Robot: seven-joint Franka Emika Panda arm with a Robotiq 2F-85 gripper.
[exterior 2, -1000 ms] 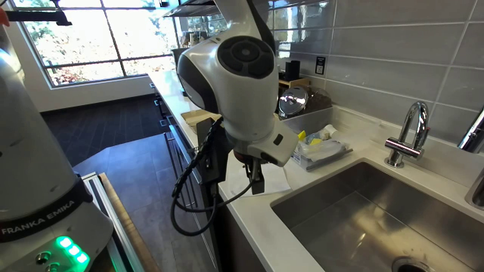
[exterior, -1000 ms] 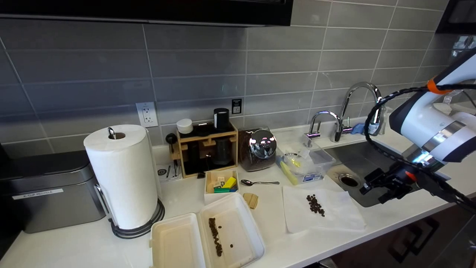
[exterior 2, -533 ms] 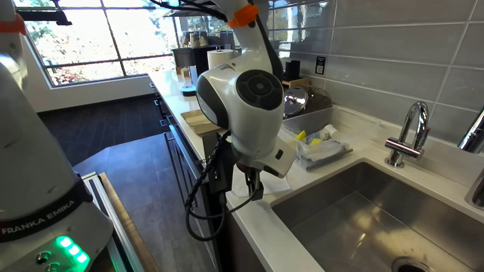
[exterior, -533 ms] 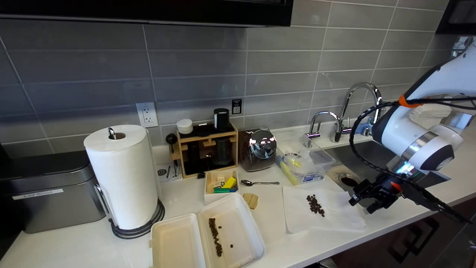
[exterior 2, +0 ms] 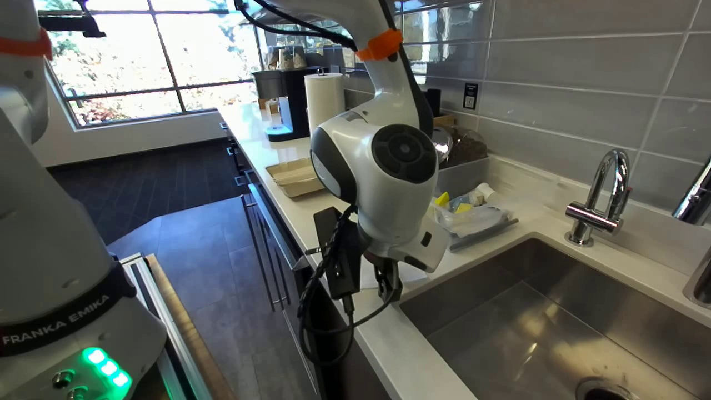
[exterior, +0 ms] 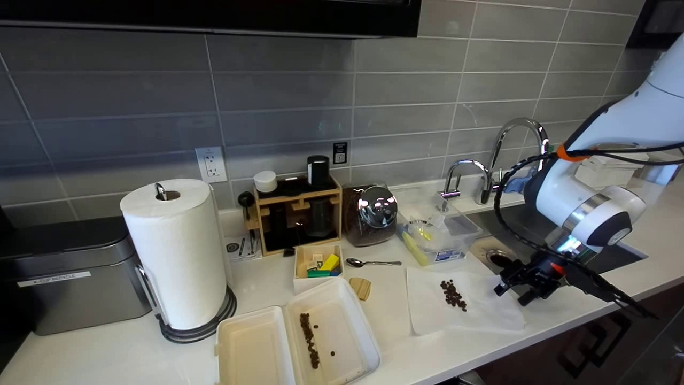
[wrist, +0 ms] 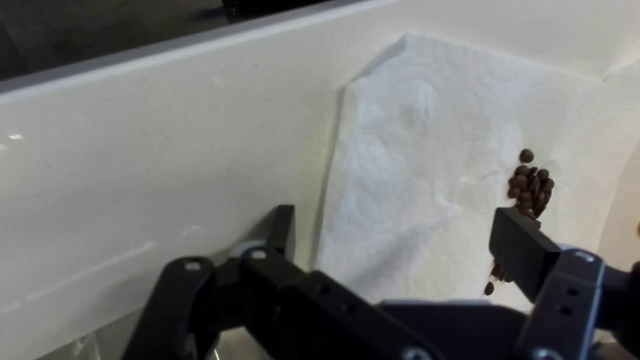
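Fingers stand wide apart on my pincer; it is released and hangs above the worktop, near the front edge and beside the sink. In the wrist view one finger shows over bare worktop, while the other hides part of a pile of small brown pieces. That pile lies on a white paper towel spread close to the front edge. Along the same edge, in an exterior view, I see an unfolded white container with a row of similar pieces in one half. Toward the back edge, a spoon lies near a clear plastic bin.
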